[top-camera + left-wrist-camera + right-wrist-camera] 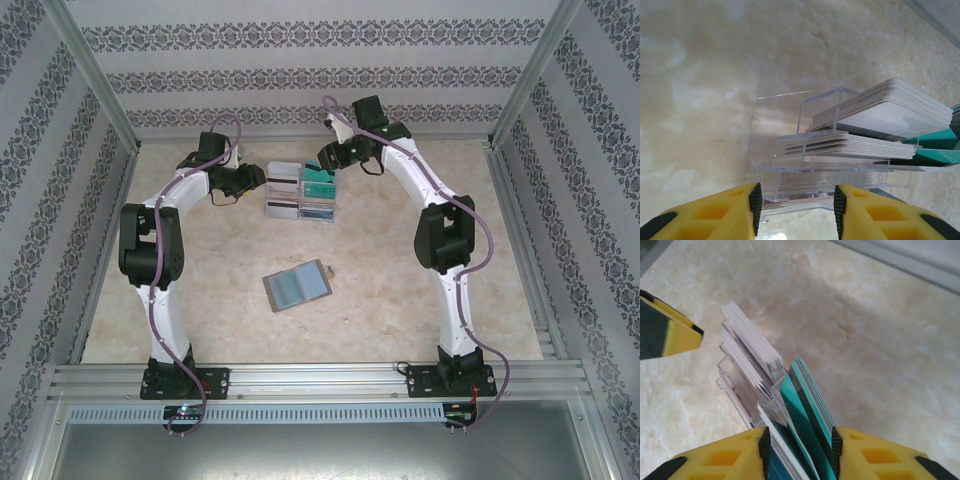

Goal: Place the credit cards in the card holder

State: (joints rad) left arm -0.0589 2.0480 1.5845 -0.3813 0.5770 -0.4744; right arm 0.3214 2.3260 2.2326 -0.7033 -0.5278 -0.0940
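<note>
On the worktop (400, 290) the tray (780, 115) sits at the far side, with the open card holder (297, 285) well apart, nearer the arms. The left gripper (796, 200) is part open beside the tray's end. The right gripper (800, 440) has its jaws part open above the tray's teal cards (810, 405), not yet around them.

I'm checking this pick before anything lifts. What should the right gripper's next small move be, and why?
Probably lower the open right gripper to the teal cards. Its fingers are still above that stack where it stands in the clear tray, the left gripper is part open beside the tray's end, and the card holder lies open on the table.
</note>
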